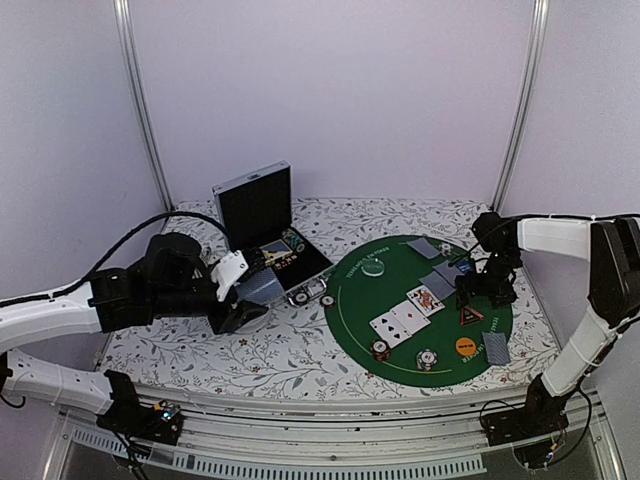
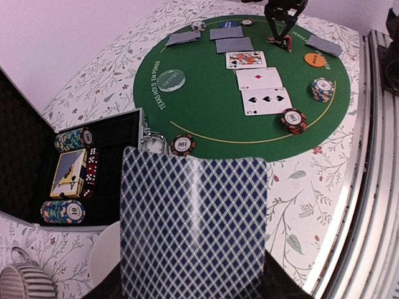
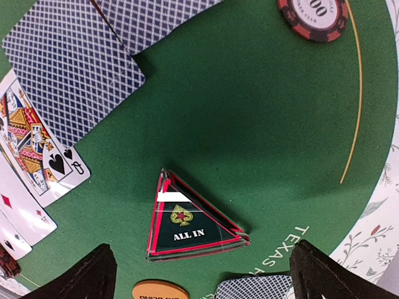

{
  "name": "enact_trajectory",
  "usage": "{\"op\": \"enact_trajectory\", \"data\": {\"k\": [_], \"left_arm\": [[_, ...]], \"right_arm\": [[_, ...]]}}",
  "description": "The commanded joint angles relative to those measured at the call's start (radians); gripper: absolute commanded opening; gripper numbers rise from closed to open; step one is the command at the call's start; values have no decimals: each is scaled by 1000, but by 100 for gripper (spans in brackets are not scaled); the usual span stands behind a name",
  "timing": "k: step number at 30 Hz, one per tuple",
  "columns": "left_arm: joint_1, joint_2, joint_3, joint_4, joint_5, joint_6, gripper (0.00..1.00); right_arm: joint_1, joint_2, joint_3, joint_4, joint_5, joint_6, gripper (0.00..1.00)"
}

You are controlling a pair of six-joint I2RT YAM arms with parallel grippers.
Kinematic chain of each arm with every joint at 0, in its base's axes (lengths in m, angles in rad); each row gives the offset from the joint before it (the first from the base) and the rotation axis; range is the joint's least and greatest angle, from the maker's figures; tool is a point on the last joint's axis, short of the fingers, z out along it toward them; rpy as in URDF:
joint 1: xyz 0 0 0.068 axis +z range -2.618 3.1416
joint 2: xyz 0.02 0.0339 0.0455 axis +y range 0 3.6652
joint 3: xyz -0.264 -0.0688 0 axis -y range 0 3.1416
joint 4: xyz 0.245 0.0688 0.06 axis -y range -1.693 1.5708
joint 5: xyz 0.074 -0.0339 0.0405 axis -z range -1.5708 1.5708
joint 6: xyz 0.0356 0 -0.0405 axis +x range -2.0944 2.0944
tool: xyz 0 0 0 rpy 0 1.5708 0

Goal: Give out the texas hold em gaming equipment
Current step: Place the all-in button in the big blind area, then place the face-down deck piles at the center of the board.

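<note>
Your right gripper (image 3: 202, 274) hangs spread apart over the triangle (image 3: 187, 221); your left gripper (image 1: 243, 295) clamps a card (image 2: 193, 218), which may slip loose if swung fast.

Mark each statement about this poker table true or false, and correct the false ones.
1. The black red-edged triangle lies on the round green felt mat. True.
2. The right gripper is clamped on the triangle. False: its fingers stand open on either side, clear of it.
3. The left gripper holds a blue-checked-backed playing card. True.
4. Every card on the mat lies face down. False: three face-up cards lie there.
</note>
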Motion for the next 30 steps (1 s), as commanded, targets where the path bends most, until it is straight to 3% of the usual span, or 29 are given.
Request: {"op": "enact_trajectory", "data": {"k": [1, 10, 18, 23, 30], "left_arm": [[-12, 58, 30, 39, 73, -56, 51], [-146, 294, -32, 264, 34, -195, 50], [-204, 627, 160, 122, -78, -229, 50], [-203, 698, 192, 69, -121, -235, 51], [-202, 780, 236, 26, -40, -202, 59]], "right_arm": [[-2, -66, 60, -11, 25, -1, 99], [10, -244, 95, 15, -116, -28, 99], [98, -282, 80, 37, -149, -46, 99], [148, -284, 70, 52, -163, -59, 99], [162, -292, 64, 64, -173, -85, 99]]}}
